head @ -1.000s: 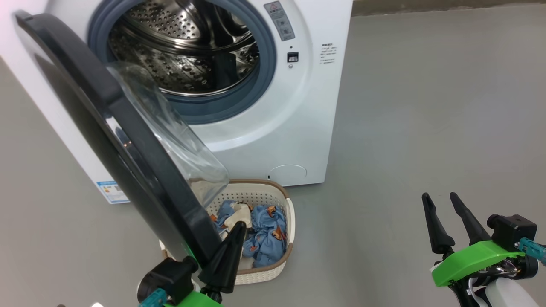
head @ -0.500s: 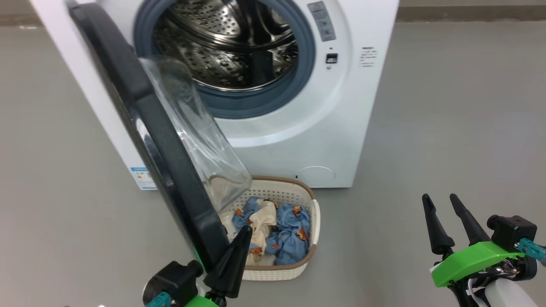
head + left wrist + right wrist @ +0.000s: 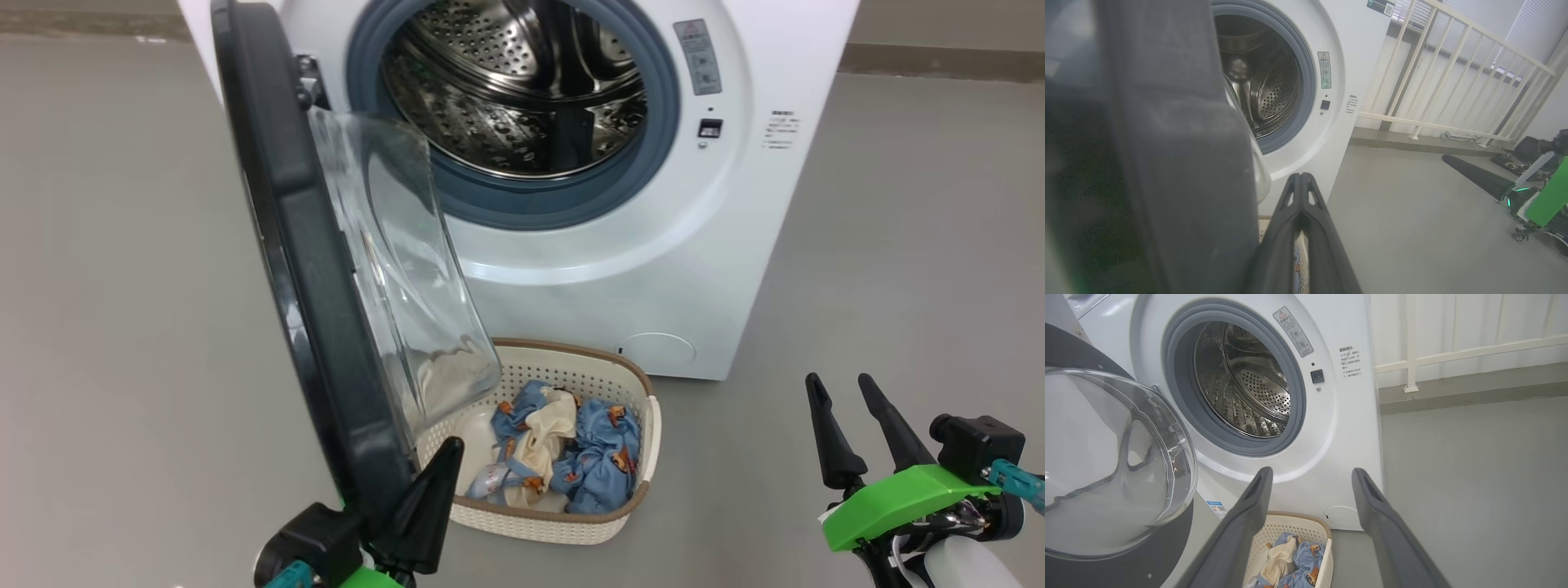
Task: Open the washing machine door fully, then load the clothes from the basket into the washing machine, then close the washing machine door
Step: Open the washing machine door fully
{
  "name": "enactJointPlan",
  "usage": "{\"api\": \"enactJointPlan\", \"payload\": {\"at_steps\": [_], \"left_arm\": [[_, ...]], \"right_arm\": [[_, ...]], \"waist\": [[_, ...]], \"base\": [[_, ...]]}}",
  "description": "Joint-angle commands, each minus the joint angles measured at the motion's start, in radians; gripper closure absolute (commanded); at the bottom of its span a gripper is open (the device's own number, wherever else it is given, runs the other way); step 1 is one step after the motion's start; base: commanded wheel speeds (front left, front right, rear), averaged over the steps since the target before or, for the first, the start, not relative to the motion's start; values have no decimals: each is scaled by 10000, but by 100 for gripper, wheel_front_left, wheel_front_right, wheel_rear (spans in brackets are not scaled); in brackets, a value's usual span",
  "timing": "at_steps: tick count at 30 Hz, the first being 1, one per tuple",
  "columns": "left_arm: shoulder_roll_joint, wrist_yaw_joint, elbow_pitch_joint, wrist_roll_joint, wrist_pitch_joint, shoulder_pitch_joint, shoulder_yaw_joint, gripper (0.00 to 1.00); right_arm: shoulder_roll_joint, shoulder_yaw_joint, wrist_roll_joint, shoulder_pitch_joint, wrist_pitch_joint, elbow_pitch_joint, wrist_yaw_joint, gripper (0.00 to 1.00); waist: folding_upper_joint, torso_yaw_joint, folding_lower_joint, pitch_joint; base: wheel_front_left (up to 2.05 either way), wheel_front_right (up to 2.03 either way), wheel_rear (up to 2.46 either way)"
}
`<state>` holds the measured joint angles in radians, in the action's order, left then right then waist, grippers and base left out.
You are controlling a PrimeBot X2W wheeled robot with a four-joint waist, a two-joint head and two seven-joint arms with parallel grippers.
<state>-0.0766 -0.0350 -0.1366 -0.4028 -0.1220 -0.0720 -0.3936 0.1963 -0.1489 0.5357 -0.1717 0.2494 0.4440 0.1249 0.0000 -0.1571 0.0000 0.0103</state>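
Note:
The white washing machine (image 3: 653,269) stands with its steel drum (image 3: 531,90) exposed. Its door (image 3: 318,310) is swung out towards me, nearly edge-on, black rim to the left and glass bowl (image 3: 408,269) facing the drum. My left gripper (image 3: 451,447) is shut with its tip against the inner side of the door's lower rim, holding nothing; in the left wrist view its joined fingers (image 3: 1300,177) sit just right of the blurred rim (image 3: 1180,163). The cream basket (image 3: 588,351) sits on the floor below the drum, holding blue, cream and orange clothes (image 3: 571,449). My right gripper (image 3: 845,392) hangs open and empty at the lower right.
Grey floor (image 3: 898,245) stretches right of the machine and left of the door. A white railing (image 3: 1453,81) stands behind the machine to its right. The right wrist view looks past the open right gripper (image 3: 1310,477) at the basket (image 3: 1290,526) and the glass bowl (image 3: 1114,457).
The head camera has turned, shifting the whole scene rightwards. The door has swung further from the drum, with my left gripper staying at its lower rim. The right gripper has moved a little.

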Motion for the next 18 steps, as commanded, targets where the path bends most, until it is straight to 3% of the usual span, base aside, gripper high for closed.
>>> {"api": "enactJointPlan", "payload": {"at_steps": [1,18], "left_arm": [[-266,270,257,-130,4,-203,672,100],[-529,627,502,-264,227,-50,897,100]], "right_arm": [[85,-125,17,-89,124,-190,58,0],[34,-39,14,-13,124,-223,58,0]], "waist": [[0,-229,0,24],[0,-1350,0,-28]], "base": [[0,0,0],[0,0,0]]}}
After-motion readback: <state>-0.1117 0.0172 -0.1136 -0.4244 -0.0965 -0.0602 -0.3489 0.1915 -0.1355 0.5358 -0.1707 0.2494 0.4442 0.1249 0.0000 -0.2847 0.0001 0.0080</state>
